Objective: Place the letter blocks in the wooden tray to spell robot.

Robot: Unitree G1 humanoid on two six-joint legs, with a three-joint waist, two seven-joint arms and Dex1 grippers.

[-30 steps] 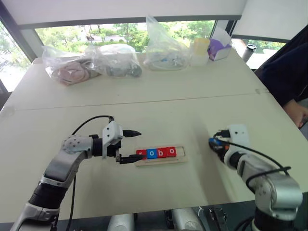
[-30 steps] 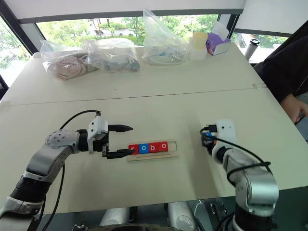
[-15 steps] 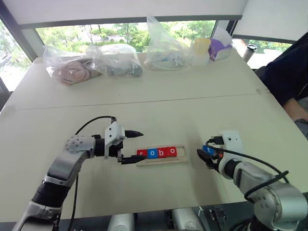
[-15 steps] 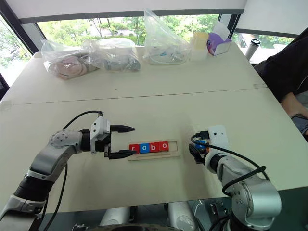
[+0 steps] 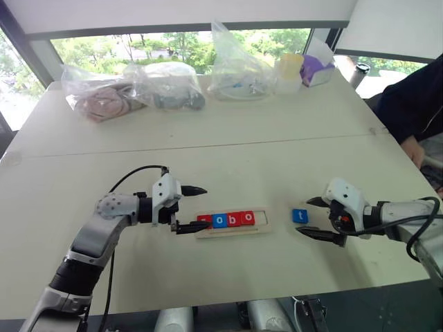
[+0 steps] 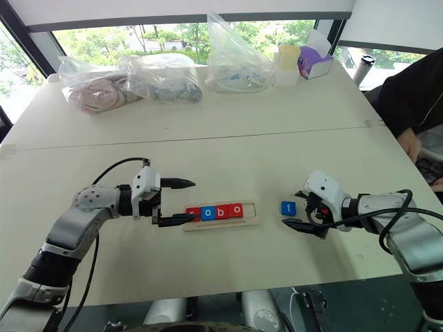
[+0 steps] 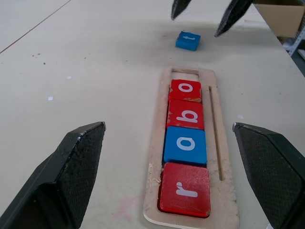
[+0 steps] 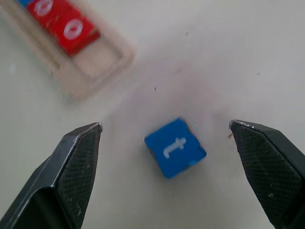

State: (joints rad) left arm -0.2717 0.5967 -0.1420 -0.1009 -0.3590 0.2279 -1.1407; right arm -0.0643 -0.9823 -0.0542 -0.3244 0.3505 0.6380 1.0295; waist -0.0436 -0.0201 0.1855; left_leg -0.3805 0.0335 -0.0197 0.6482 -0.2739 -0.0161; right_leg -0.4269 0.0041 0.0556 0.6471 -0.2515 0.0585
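Right gripper [image 5: 320, 218]: jaws released, angled down beside blue square "t" block [image 5: 300, 216]; left gripper [image 5: 190, 207]: jaws released, level, at light-wood tray [image 5: 259, 226] end.

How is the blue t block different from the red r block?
The t block is blue and lies alone on the table, between the open fingers of the right pincer. The r block is red and sits in the wooden tray, at its end. Both are small square tiles with a white letter.

Left pincer [image 5: 190, 207] agape; right pincer [image 5: 314, 218] agape.
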